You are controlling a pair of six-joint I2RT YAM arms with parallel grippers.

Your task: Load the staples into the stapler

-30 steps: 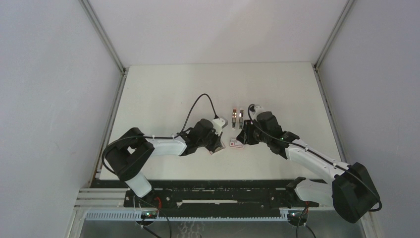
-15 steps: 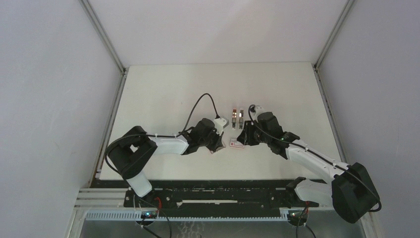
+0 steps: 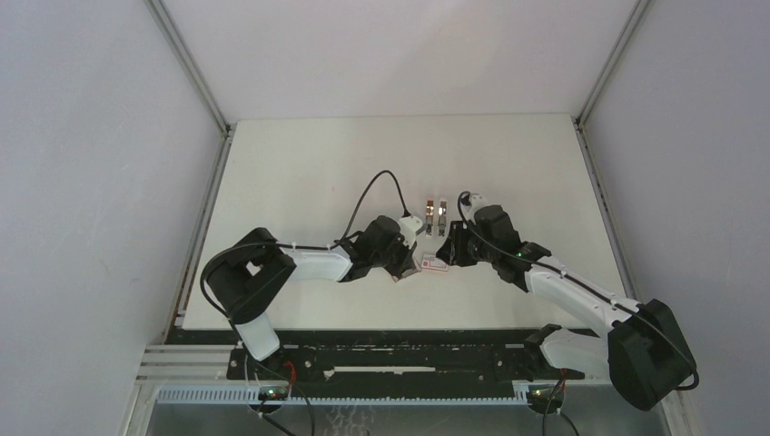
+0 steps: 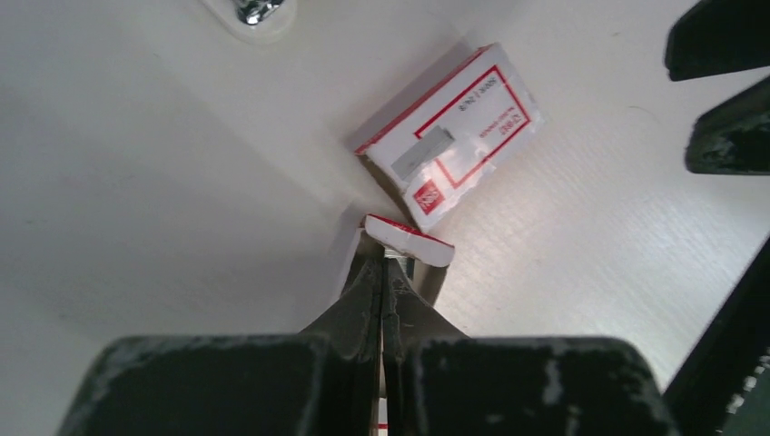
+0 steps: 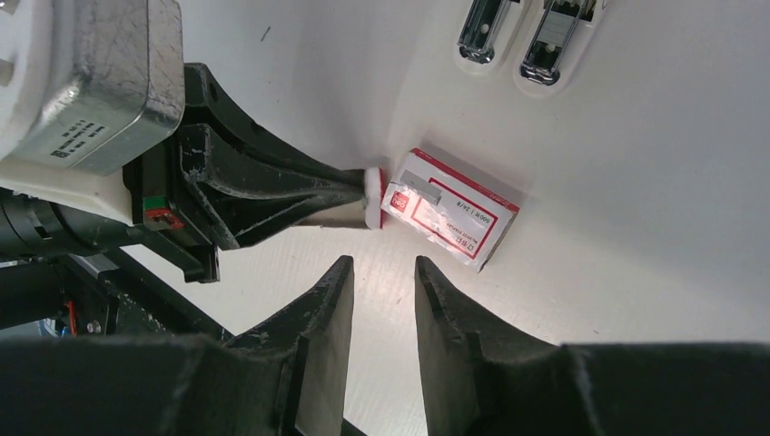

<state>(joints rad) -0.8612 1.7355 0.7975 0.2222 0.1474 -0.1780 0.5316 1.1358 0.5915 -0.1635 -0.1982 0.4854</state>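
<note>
Item: white table [image 3: 309, 173], two arms reaching in from its near edge and meeting at mid-table. Left gripper [image 4: 385, 268]: fingers pressed flat together, tips at the end wall of a small white, red-edged slide-out tray [image 4: 409, 241]; whether card is pinched between them cannot be told. Right gripper [image 5: 383, 265]: a narrow gap, nothing in it, hanging just beside the carton's near right side. Pink-red carton [image 4: 490, 113]: lying flat with its white label up, one corner at the tray's end. Staples [image 4: 422, 152]: inside the open tray, at the left gripper's tips. Beyond, near but apart: two mini staplers [image 5: 481, 32] [image 5: 554, 45], side by side. Past these, the tabletop runs on to its far and side edges at the walls.
</note>
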